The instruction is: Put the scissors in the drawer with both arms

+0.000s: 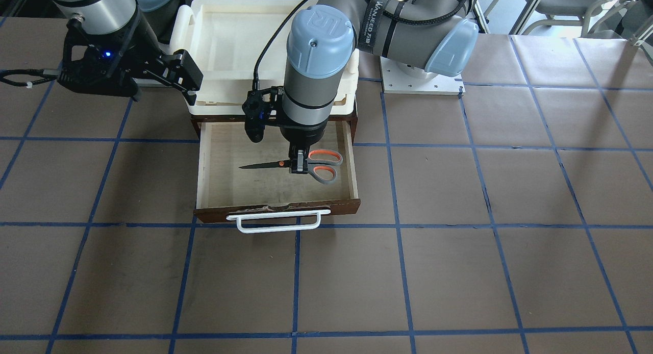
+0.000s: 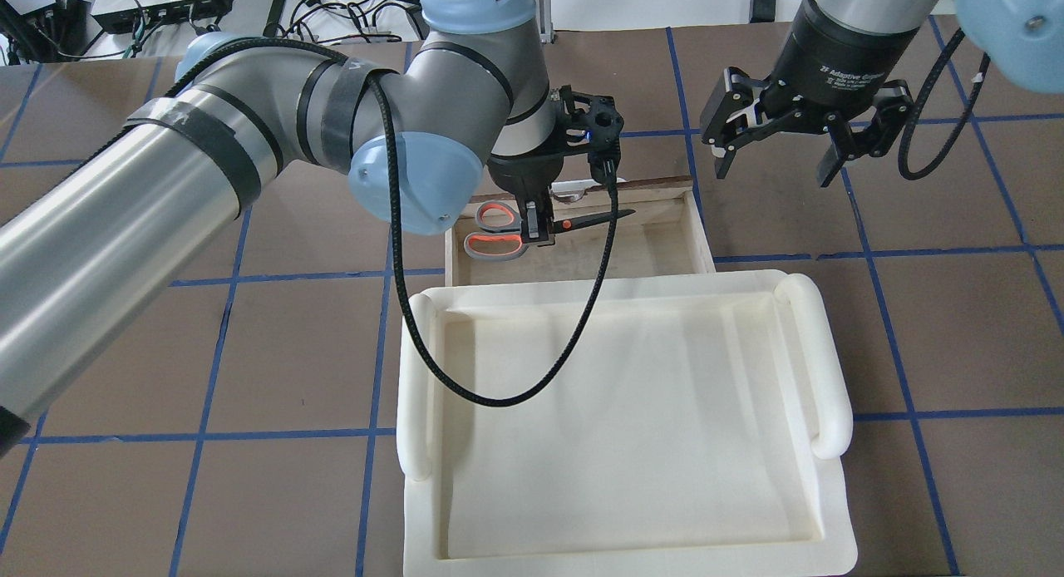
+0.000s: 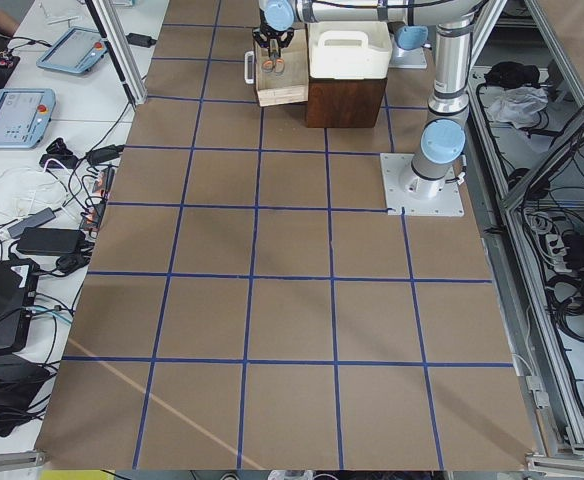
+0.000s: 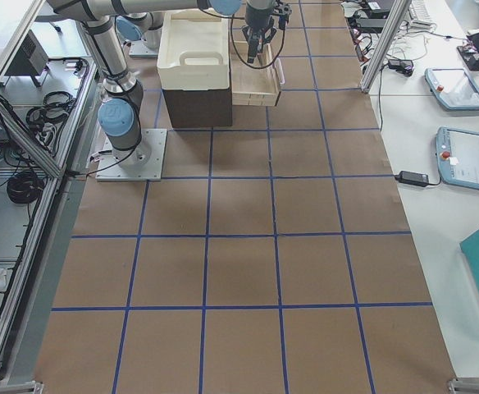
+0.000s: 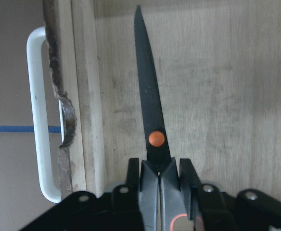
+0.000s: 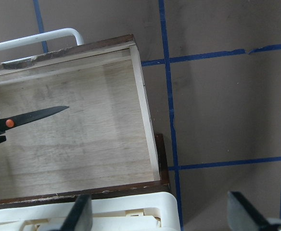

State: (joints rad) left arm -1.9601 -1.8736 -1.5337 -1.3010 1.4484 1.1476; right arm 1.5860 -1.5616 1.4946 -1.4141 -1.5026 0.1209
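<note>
Left gripper [image 1: 300,166] clamps the scissors [image 1: 281,163] behind the pivot, over the drawer [image 1: 229,183], toward its handle edge; lower them flat before releasing. Right gripper [image 2: 775,170] hangs spread wide alongside

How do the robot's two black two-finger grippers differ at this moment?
The left gripper is shut on the grey-handled, orange-lined scissors; the right gripper is open and empty. The left gripper hangs over the open pale plywood drawer; the right gripper hovers beside it, over the brown table. Both point downward.
</note>
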